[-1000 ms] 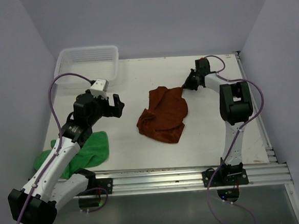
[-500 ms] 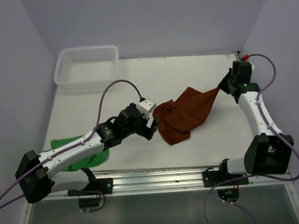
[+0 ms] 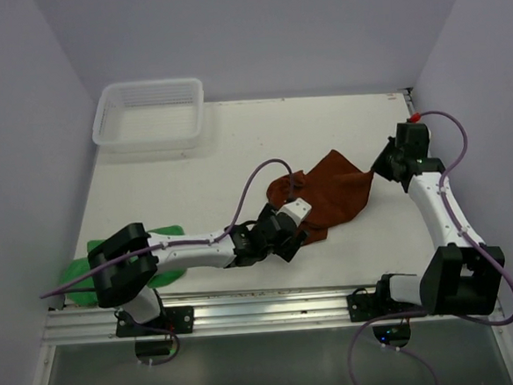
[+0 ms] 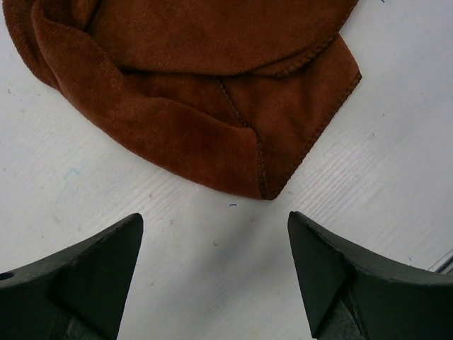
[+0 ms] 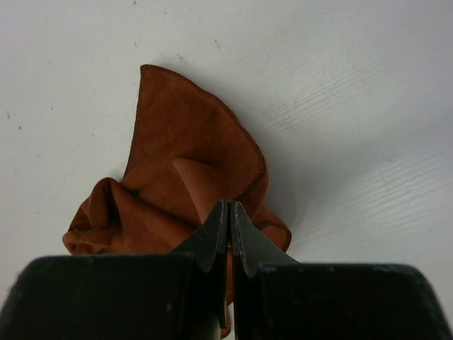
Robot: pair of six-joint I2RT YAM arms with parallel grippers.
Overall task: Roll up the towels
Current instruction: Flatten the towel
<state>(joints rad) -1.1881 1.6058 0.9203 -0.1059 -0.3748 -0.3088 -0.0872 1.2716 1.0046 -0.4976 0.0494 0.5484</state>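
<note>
Top external: brown towel [image 3: 332, 196] runs diagonally between clamping right hand [image 3: 380, 167], spread left hand [image 3: 297, 241].

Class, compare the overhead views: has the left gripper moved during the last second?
Yes. The left gripper has swung away from the white basket, rightward and toward the near rail, reaching the rust-brown towel at its near corner.

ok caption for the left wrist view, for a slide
Open left gripper poised just short of a folded corner of the brown towel on the white table.
</note>
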